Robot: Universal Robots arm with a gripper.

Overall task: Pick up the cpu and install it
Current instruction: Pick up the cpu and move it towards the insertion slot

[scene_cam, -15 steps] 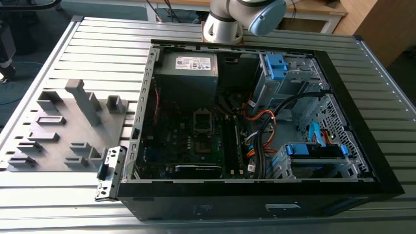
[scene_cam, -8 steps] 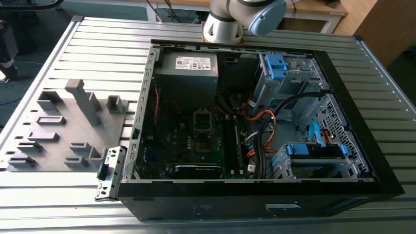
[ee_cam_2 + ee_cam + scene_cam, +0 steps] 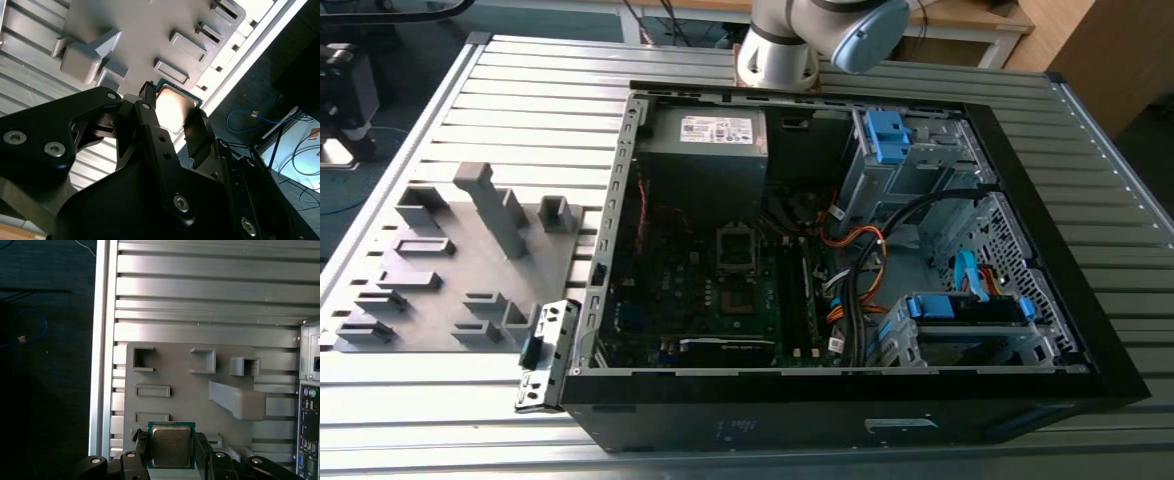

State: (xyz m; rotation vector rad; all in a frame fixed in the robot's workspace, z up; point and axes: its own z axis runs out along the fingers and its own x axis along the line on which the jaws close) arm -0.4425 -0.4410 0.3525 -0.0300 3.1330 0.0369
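The cpu [image 3: 171, 445] is a small square chip with a pale metal top and a green rim. It sits between my gripper's [image 3: 172, 452] two black fingers [image 3: 141, 446], which are shut on its opposite edges. In the second wrist view the cpu [image 3: 176, 105] shows in the gripper [image 3: 172, 117] again, held well above the grey holder plate [image 3: 180, 370]. In the exterior view the open black computer case [image 3: 1067, 300] lies on the table, with the motherboard's socket [image 3: 736, 250] near its middle. The arm [image 3: 801, 35] shows at the far edge.
The grey holder plate [image 3: 454, 260], with tall blocks and slots, lies at the exterior view's left of the case on the ribbed metal table [image 3: 520, 100]. Cables [image 3: 867, 260] and blue drive brackets [image 3: 967, 305] fill the case's right half. The table's edge [image 3: 100, 340] drops to a dark floor.
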